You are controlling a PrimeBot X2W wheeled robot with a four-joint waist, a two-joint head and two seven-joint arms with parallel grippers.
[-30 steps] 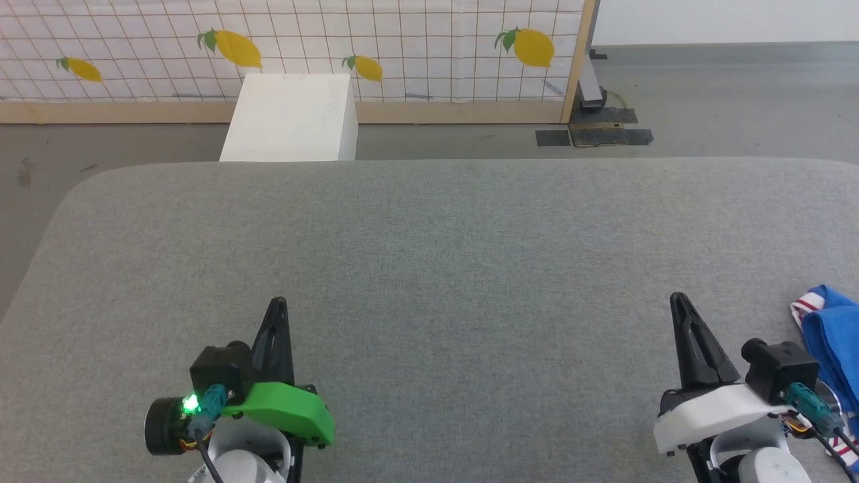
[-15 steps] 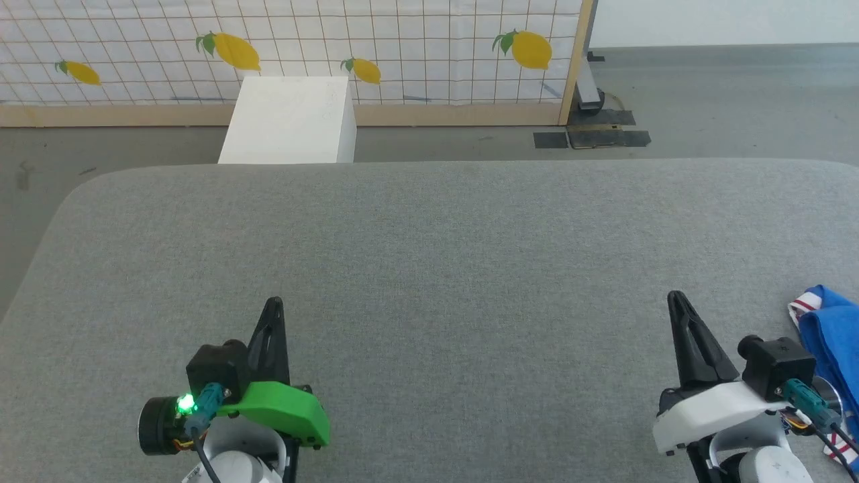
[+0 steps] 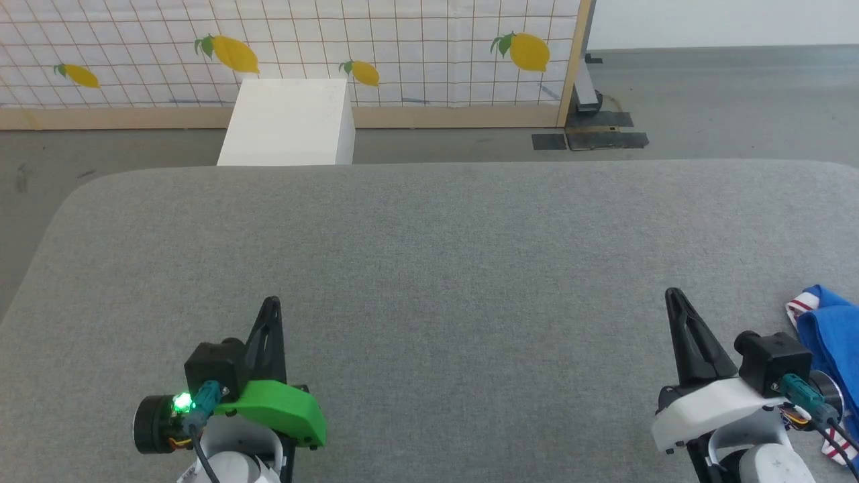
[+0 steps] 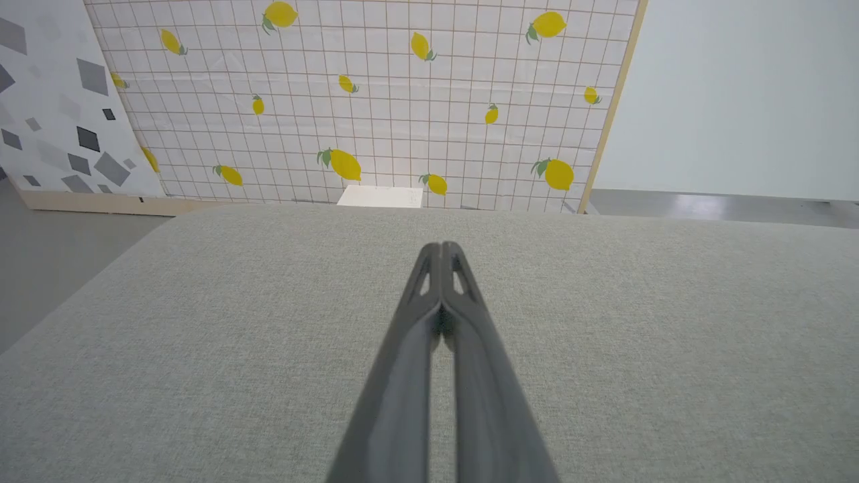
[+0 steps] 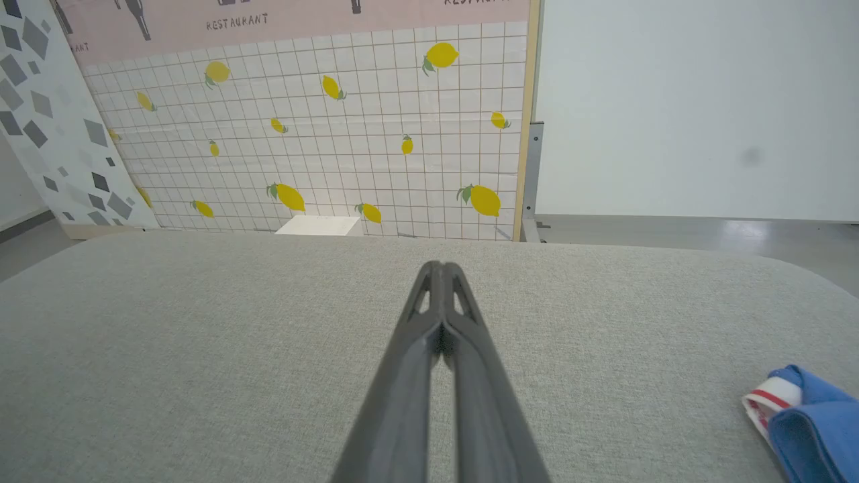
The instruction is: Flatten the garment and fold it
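Blue garment point(image 3: 829, 329) lies on the table point(image 3: 429, 268), far right; left hand point(image 3: 270, 303) and right hand point(image 3: 671, 294) clenched, empty.

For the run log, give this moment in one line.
left gripper: shut, empty | right gripper: shut, empty | garment: bunched, right of right gripper, untouched | fold: pending

Garment point(image 3: 831, 330) blue, red-white band — table point(image 3: 429, 255) grey.

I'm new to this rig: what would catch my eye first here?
The blue garment lies bunched at the far right of the grey table, beside the shut right tool. The left tool, green-shelled, stands out at lower left; behind, a lemon-print screen and a white box.
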